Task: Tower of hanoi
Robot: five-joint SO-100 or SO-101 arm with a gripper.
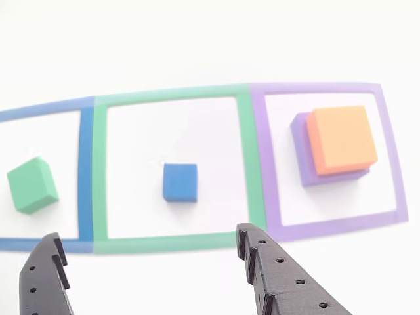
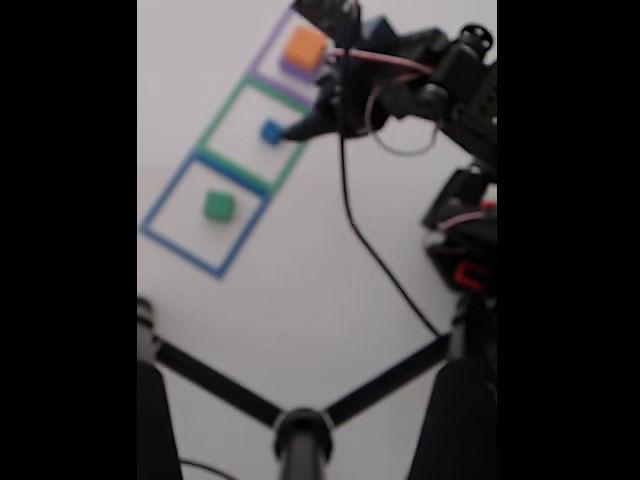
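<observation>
Now the gripper [image 1: 152, 262] hangs wide open and empty, jaws still short of the blue block [image 1: 180, 182], touching nothing. Blue sits alone in the green outline [image 1: 98, 177]; to its left in the other view the green block [image 1: 32, 184] sits in the blue outline [image 1: 85, 170]. On the right, orange [image 1: 342, 139] rests on purple [image 1: 300, 141]. Early days, I'd say: the tower is split three ways, and most moves remain.

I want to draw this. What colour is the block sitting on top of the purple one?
Orange block, clearest in the other view.
</observation>
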